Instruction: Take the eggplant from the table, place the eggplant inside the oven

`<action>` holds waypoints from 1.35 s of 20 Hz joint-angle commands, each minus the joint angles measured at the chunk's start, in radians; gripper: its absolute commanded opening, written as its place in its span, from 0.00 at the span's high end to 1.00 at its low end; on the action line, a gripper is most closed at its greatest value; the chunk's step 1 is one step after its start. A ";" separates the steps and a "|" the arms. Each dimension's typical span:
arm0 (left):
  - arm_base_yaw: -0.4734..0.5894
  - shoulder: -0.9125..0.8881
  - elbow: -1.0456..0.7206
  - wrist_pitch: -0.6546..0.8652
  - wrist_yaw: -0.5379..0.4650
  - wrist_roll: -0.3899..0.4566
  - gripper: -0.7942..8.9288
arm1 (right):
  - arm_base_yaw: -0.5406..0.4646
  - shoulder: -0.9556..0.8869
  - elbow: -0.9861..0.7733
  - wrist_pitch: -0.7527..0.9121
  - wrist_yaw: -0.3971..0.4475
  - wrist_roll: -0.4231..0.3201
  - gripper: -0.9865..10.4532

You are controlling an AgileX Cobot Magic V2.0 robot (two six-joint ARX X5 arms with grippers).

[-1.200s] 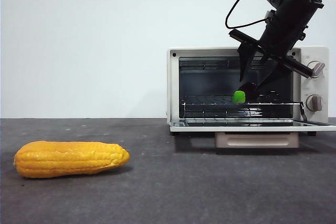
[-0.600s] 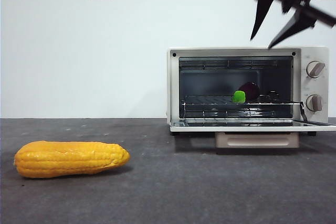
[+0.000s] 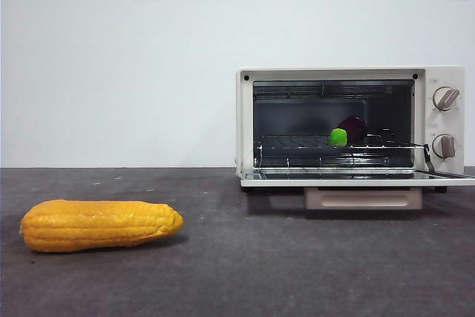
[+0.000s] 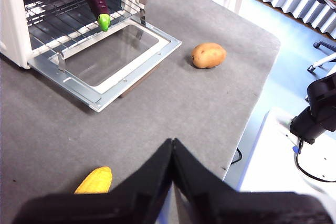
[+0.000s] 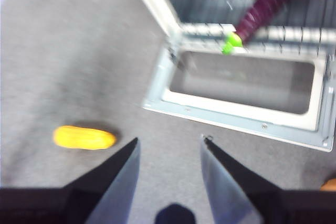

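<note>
The eggplant (image 3: 350,130) lies on the wire rack (image 3: 334,146) inside the oven (image 3: 349,125), its green stem end toward the open door (image 4: 113,59) and its purple body running back into the cavity. No gripper touches it. Judged from this layout, the placement is done and the step in hand is retreat.

The right gripper (image 5: 169,148) hangs above the table (image 3: 297,257) in front of the oven door, jaws spread with nothing between them. The left gripper (image 4: 172,148) waits farther out from the oven, jaws pressed together and empty. Neither arm shows in the front view.

Recommended procedure: lift the right gripper straight up and back from the oven; do not sweep it sideways at low height.

Edges and room:
- The door lies folded flat in front of the oven, its metal rim jutting over the table. Pass above it.
- The rack's front bar sits just behind the stem end; contact there could shift the eggplant.
- The corn (image 3: 100,224) lies well out from the oven on open table.
- A potato (image 4: 208,55) rests near the door's far corner, toward the table edge.
- Between the corn and the oven the table is open.
</note>
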 commanded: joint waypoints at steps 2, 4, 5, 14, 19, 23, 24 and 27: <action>-0.003 0.013 -0.003 0.011 0.002 -0.004 0.92 | 0.014 -0.122 -0.001 -0.043 -0.004 -0.015 0.75; -0.003 0.014 -0.003 0.011 0.002 -0.004 0.92 | 0.013 -0.182 -0.001 -0.089 0.007 -0.033 0.75; -0.003 0.014 -0.003 0.011 0.002 -0.004 0.92 | 0.013 -0.203 -0.002 -0.110 0.027 -0.034 0.75; -0.003 0.018 -0.003 0.061 0.002 -0.031 0.92 | 0.013 -0.268 -0.001 -0.166 0.061 -0.069 0.93; -0.003 0.042 -0.003 0.081 0.002 -0.034 0.92 | 0.014 -0.268 -0.002 -0.187 0.061 -0.076 0.92; -0.003 0.103 -0.003 0.127 0.001 -0.039 0.92 | 0.014 -0.270 -0.002 -0.220 0.060 -0.086 0.92; -0.005 0.122 -0.003 0.143 0.001 -0.043 0.92 | 0.014 -0.272 -0.002 -0.228 0.060 -0.086 0.92; -0.010 0.190 -0.003 0.221 0.001 -0.069 0.92 | 0.014 -0.285 -0.002 -0.245 0.056 -0.087 0.92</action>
